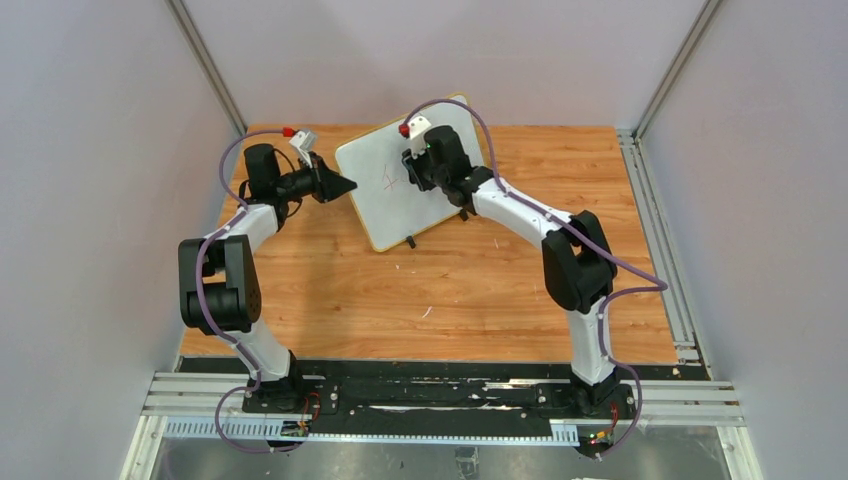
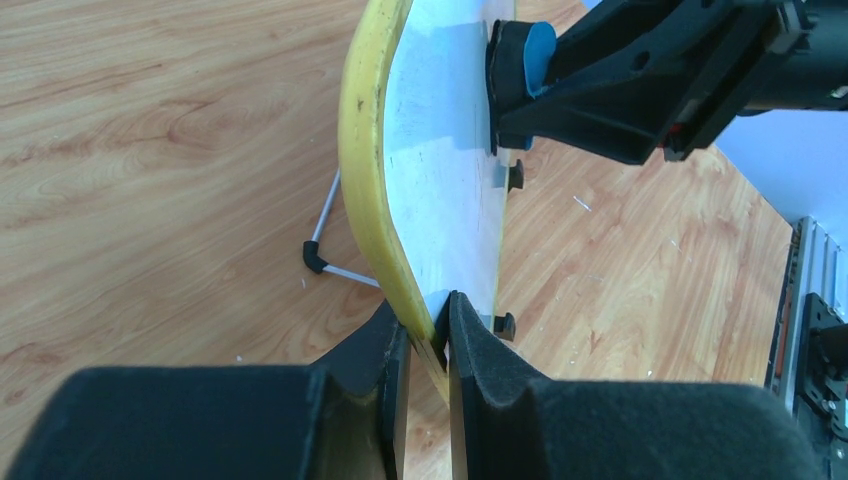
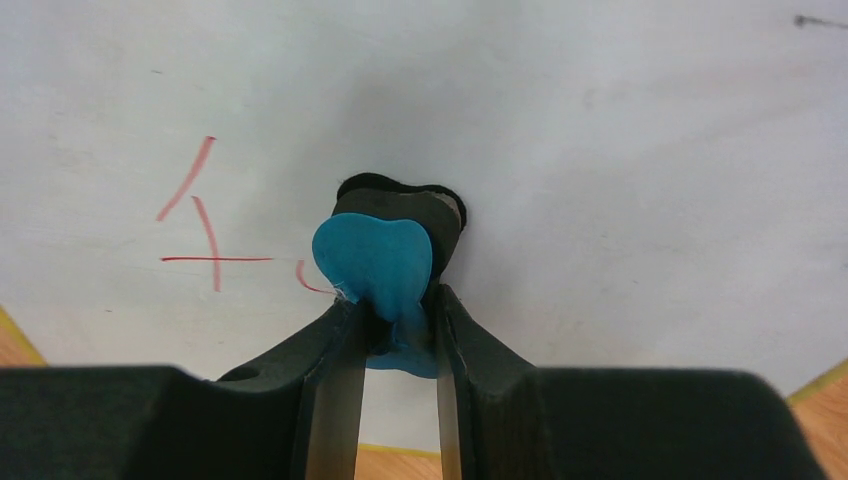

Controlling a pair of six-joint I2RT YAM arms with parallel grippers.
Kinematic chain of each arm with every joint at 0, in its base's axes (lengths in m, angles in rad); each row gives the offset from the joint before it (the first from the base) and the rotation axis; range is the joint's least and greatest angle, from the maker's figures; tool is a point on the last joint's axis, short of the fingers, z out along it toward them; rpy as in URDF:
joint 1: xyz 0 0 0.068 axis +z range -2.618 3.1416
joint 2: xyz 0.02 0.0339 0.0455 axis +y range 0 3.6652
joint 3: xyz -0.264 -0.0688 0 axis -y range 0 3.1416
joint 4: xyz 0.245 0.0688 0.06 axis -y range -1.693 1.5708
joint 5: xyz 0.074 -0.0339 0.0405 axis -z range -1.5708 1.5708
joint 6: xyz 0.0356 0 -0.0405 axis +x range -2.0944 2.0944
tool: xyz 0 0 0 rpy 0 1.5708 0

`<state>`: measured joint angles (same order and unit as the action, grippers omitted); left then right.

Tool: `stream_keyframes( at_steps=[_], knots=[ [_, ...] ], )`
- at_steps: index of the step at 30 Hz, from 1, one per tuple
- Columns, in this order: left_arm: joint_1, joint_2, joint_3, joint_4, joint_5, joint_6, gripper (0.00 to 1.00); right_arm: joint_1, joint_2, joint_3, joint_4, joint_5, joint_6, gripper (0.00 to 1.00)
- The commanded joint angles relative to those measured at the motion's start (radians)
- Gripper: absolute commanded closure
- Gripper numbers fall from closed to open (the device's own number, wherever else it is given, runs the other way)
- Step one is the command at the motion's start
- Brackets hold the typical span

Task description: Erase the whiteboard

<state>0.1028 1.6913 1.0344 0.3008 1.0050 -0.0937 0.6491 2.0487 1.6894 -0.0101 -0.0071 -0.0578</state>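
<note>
The whiteboard (image 1: 385,205) stands tilted at the back of the table, white with a yellow frame. Red marks (image 3: 205,240) are on its left part. My left gripper (image 1: 345,187) is shut on the board's yellow left edge (image 2: 375,180), one pad on each face. My right gripper (image 3: 392,310) is shut on a blue eraser (image 3: 372,260) whose black pad presses flat against the white face (image 3: 620,150), just right of the red marks. In the left wrist view the eraser (image 2: 520,55) touches the board's upper part.
The wooden table (image 1: 480,290) carries the board on two small black feet (image 2: 505,325) and a wire stand (image 2: 325,255) behind it. Metal rails (image 1: 655,220) run along the right side, and grey walls close in the cell.
</note>
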Motion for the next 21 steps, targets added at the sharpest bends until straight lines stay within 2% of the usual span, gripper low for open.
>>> stream_keyframes(
  at_steps=[1, 11, 21],
  knots=[
    [-0.005, 0.004, -0.012, -0.056, -0.048, 0.098, 1.0, 0.075, 0.049, 0.051, 0.025, -0.029, 0.027, 0.99],
    [-0.006, 0.005, -0.01, -0.056, -0.048, 0.097, 1.0, 0.126, 0.062, 0.053, 0.044, -0.058, 0.051, 0.99],
    [-0.005, -0.001, -0.014, -0.055, -0.051, 0.1, 1.0, 0.182, 0.114, 0.13, 0.011, -0.062, 0.038, 0.99]
  ],
)
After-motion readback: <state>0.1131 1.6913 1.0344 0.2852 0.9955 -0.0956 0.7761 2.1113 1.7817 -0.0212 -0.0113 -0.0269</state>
